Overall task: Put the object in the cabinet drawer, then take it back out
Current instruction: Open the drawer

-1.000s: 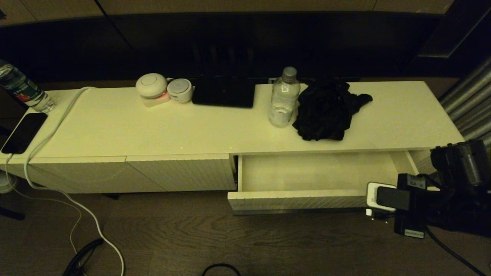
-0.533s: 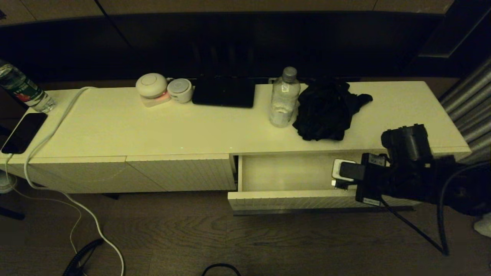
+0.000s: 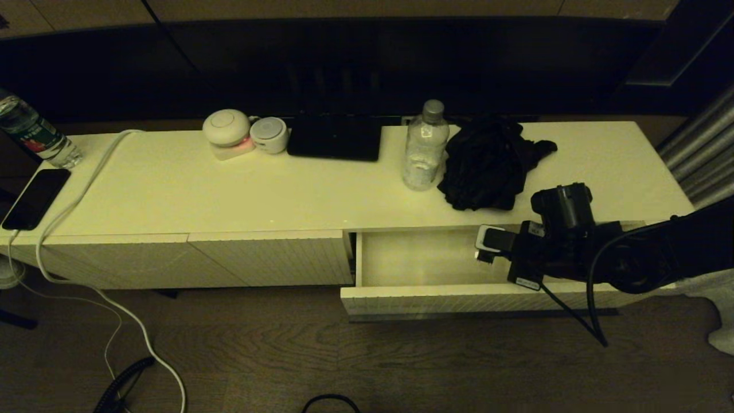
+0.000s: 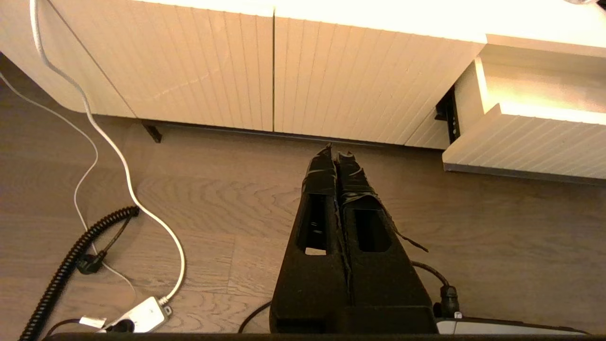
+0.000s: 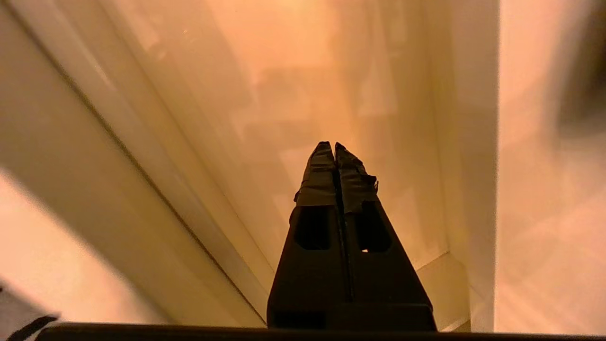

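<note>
Cream-white cabinet (image 3: 172, 189) with its drawer (image 3: 424, 298) pulled out at the right end, interior bare wherever the arm leaves it uncovered. Right gripper (image 5: 335, 147) hangs over the drawer's right half, pointing into it, fingers (image 5: 322, 175) pressed together on nothing; the head view shows a white-and-black device at the arm's tip, and which object is meant for the drawer cannot be told. Left gripper (image 4: 335, 152), fingers likewise closed and empty, is parked low over the wood floor (image 4: 473, 227) facing the ribbed panels; bottle (image 3: 425, 146) and black cloth (image 3: 487, 163) stand on the cabinet top.
</note>
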Motion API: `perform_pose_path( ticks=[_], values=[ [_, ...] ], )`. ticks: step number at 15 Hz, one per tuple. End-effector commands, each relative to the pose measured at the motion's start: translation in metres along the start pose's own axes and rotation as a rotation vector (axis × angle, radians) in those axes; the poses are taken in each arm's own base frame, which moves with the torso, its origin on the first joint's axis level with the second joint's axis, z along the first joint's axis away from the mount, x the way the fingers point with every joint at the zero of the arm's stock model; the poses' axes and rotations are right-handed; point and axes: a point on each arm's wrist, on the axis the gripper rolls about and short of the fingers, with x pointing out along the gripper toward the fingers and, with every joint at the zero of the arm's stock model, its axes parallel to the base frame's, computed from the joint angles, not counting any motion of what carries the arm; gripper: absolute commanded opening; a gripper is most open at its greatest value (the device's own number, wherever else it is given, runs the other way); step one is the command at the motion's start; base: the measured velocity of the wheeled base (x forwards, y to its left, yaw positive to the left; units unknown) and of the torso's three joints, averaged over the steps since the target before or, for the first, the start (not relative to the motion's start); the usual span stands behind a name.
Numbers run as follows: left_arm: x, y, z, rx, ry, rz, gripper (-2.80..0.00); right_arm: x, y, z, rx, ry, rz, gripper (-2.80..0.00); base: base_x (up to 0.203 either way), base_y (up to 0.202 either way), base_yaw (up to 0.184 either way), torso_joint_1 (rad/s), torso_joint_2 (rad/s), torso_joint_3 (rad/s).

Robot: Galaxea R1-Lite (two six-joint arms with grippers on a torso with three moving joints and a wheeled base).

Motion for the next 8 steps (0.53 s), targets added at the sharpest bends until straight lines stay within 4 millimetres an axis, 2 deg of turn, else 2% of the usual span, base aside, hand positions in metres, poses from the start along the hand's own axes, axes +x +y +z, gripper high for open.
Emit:
perform_pose_path(
  ticks=[1, 8],
  values=[
    [0.000, 0.000, 0.000, -0.001, -0.001, 0.001, -2.80, -0.001, 0.000, 0.000, -0.005, 0.023, -0.005, -2.80, 0.000, 0.000, 0.000, 0.000, 0.00, 0.000],
    [0.000, 0.000, 0.000, -0.001, -0.001, 0.001, -2.80, -0.005, 0.026, -0.012, -0.003, 0.086, 0.111, -2.80, 0.000, 0.000, 0.000, 0.000, 0.00, 0.000]
  ],
)
